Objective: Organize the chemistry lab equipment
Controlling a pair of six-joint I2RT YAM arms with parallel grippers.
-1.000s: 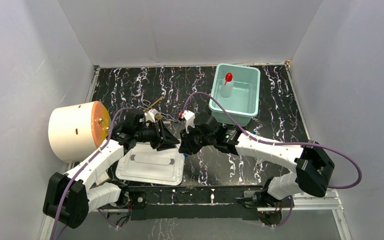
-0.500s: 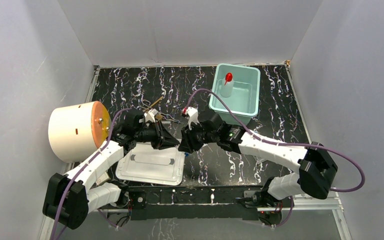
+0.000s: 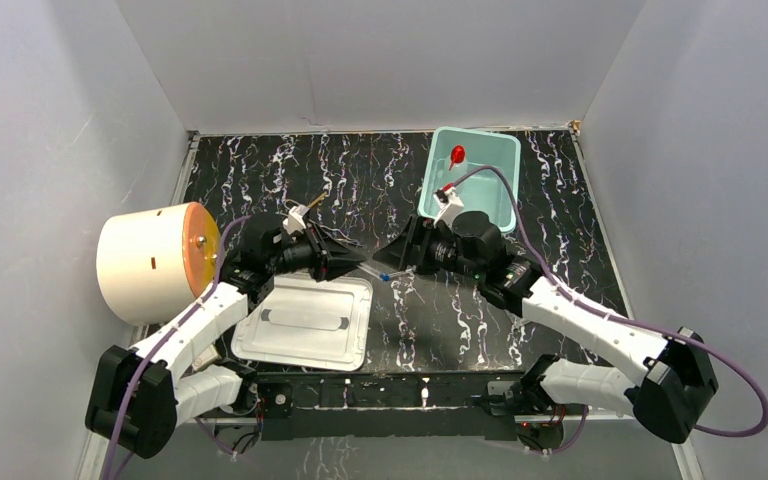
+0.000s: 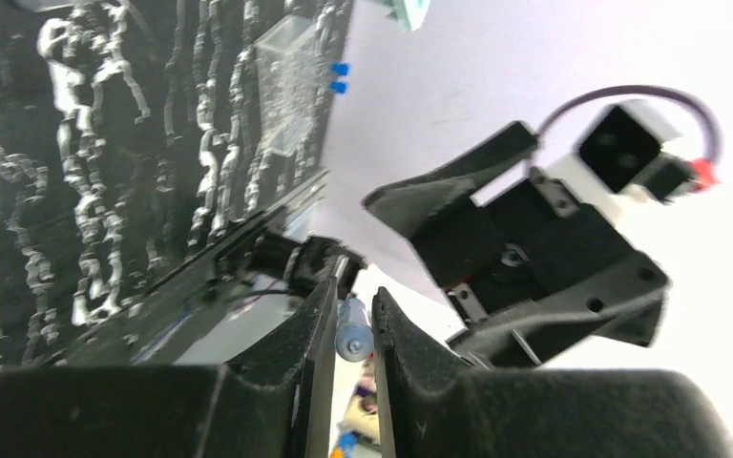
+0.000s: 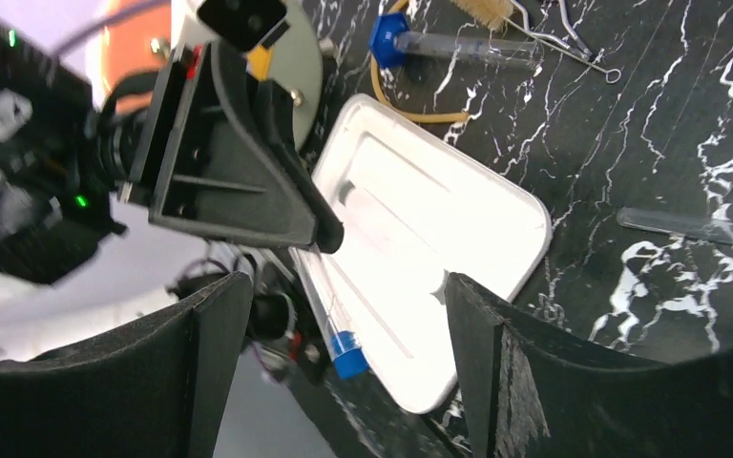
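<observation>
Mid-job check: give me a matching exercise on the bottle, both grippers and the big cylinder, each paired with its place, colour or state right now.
Things
1. bottle
2. left gripper
3. right gripper
4. cylinder

Place, colour or state
A. open, holding nothing
B. upright in the teal bin
C. cream with an orange face, far left
D. shut on a blue-capped tube

Pairs: 1-B, 2-D, 3-A, 4-C

2 white-and-black arms (image 3: 200, 315), purple cables (image 3: 487, 168)
</observation>
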